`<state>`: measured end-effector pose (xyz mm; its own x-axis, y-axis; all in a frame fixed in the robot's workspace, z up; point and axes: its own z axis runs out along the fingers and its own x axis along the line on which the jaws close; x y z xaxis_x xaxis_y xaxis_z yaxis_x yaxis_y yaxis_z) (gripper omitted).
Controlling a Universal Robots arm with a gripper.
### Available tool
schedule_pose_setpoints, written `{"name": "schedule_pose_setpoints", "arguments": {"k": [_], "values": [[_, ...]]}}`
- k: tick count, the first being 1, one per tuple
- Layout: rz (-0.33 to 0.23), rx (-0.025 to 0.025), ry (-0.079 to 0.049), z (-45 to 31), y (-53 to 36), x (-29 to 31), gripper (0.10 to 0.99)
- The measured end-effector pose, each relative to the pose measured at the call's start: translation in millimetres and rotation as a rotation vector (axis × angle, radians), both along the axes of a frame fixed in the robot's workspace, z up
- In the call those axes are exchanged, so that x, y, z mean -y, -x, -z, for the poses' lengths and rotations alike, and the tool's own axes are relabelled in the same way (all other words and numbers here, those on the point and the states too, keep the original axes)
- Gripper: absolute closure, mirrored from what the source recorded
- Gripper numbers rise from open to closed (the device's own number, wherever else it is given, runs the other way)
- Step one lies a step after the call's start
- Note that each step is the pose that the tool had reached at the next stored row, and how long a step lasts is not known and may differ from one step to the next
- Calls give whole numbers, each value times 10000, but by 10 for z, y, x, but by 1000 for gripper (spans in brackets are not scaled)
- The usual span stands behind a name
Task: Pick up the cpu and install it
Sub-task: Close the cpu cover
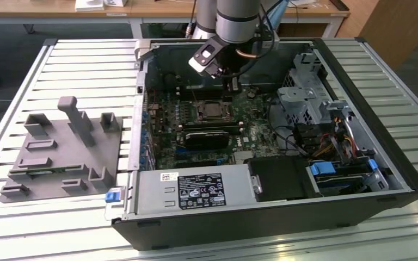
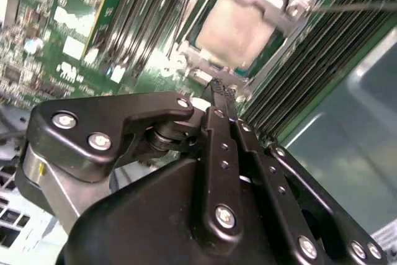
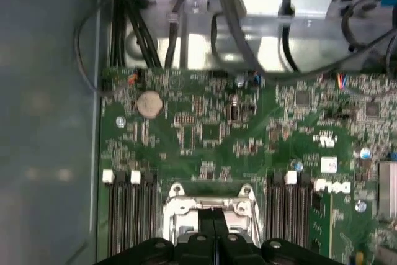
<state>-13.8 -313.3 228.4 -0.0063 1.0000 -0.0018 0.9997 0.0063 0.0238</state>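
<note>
The cpu (image 2: 234,29), a small square chip with a pale silvery top, lies flat in the metal-framed socket on the green motherboard (image 3: 205,128). In the exterior view the cpu (image 1: 210,110) sits mid-board inside the open computer case (image 1: 383,163). My gripper (image 1: 232,89) hangs just above the board, a little beyond the socket toward the case's far wall. In both wrist views its black fingers (image 2: 218,128) are pressed together with nothing between them. The gripper's tip (image 3: 214,218) overlaps the socket frame (image 3: 177,203), apart from the chip.
A grey plastic fixture (image 1: 63,147) with upright posts lies on the slatted table at the exterior view's left. Inside the case are a black rectangular module (image 1: 205,138), the power supply (image 1: 194,190), a metal drive cage (image 1: 307,98) and cables (image 3: 186,29).
</note>
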Motion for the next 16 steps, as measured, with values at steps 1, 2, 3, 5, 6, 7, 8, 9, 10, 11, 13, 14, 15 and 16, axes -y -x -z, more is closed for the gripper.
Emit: {"name": "schedule_pose_setpoints", "arguments": {"k": [1,2,3,5,6,7,8,9,10,11,13,14,15,16], "values": [[1,1,-1,10,40,0,980],[0,0,0,19,85,0,980],[0,0,-1,28,127,0,980],[0,0,0,42,201,1,980],[1,0,0,49,231,0,980],[1,0,0,55,257,0,980],[0,0,0,61,283,0,980],[0,1,-2,70,304,0,980],[1,1,-1,80,322,0,980],[1,0,0,90,337,0,980],[1,0,-1,112,360,0,980],[1,1,-2,123,369,0,980],[1,1,-1,133,378,0,980],[0,1,-1,142,390,0,980]]}}
